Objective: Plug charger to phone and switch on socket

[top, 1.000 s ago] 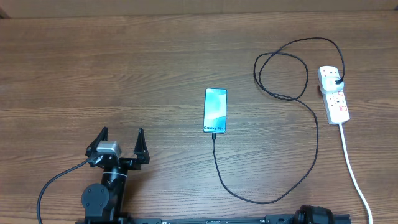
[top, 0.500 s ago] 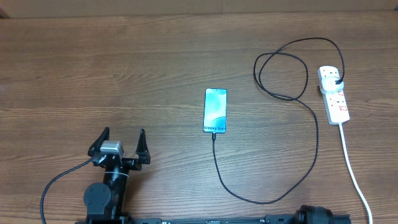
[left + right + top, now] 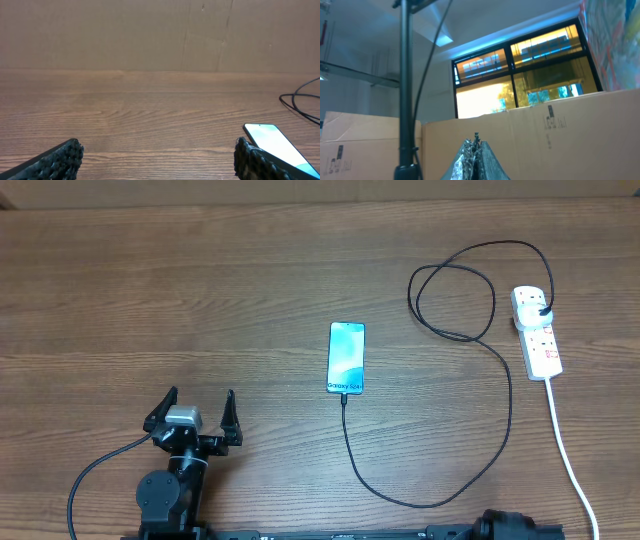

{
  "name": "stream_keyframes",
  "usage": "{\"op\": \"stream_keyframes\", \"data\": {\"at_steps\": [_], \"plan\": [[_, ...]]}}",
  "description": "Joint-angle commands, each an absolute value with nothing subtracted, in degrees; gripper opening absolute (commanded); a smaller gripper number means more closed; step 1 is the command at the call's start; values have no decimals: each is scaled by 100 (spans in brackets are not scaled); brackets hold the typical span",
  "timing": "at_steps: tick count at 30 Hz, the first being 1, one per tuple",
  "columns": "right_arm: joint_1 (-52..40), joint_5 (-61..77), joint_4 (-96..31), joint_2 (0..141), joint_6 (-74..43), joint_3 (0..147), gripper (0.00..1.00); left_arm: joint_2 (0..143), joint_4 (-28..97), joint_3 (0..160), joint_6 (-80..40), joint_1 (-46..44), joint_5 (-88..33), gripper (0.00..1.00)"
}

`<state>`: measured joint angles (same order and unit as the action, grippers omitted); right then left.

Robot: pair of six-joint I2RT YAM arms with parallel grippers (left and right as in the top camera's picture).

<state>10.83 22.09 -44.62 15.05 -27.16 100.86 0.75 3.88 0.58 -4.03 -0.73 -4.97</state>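
Observation:
The phone (image 3: 346, 357) lies screen-up mid-table, and its corner shows in the left wrist view (image 3: 275, 142). The black charger cable (image 3: 500, 430) runs from the phone's near end, where its tip touches the phone, loops right and ends in a white plug (image 3: 541, 310) seated in the white socket strip (image 3: 538, 332). My left gripper (image 3: 196, 408) is open and empty, near the front edge, left of the phone; its fingertips show in the left wrist view (image 3: 157, 155). My right gripper (image 3: 476, 145) is shut, empty and points up at the room.
The strip's white lead (image 3: 570, 460) runs to the front right edge. A cardboard wall (image 3: 150, 35) stands behind the table's far edge. The right arm's base (image 3: 510, 528) sits at the front edge.
My left gripper has barely moved. My right gripper has moved; nothing on the table has.

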Motion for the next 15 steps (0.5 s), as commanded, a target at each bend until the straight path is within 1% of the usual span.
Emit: {"op": "stream_keyframes", "data": {"at_steps": [1,11,15], "plan": [[1100,2171,-4471,1234,-2648,10088,4,25,397,25,-272,-34,-539,100],[832,2001,-4501,762,-2493,10095,4,25,397,27,-272,-34,-539,100],[554,1931,-4501,611,-2040,10095,4,25,397,25,-272,-34,-541,100]]}}
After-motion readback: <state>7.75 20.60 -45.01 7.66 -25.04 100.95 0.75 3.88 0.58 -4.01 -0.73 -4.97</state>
